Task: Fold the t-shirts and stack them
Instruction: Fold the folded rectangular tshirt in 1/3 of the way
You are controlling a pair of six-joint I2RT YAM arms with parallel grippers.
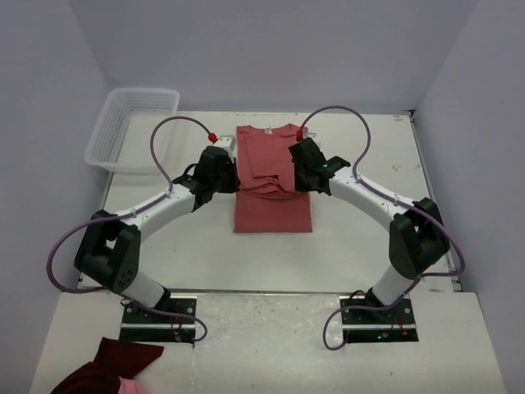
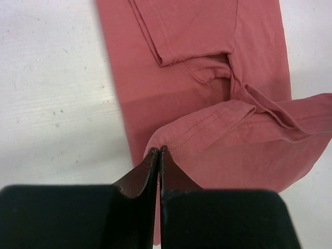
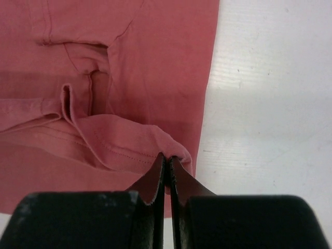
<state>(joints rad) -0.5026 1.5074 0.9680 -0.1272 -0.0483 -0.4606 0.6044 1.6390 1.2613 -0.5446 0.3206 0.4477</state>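
A salmon-red t-shirt (image 1: 273, 209) lies on the white table, folded into a long strip with its collar at the far end. Its near hem is lifted and doubled over the middle. My left gripper (image 1: 234, 179) is shut on the hem's left corner, and in the left wrist view the fingertips (image 2: 158, 151) pinch that stitched edge of the t-shirt (image 2: 197, 41). My right gripper (image 1: 302, 174) is shut on the hem's right corner. The right wrist view shows the tips (image 3: 168, 157) closed on a fold of the t-shirt (image 3: 155, 52). The folded sleeves lie beneath.
A white plastic basket (image 1: 131, 123) stands at the back left corner. A dark maroon cloth bundle with a pink patch (image 1: 111, 369) lies at the near left by the left arm's base. Grey walls close in the table on three sides.
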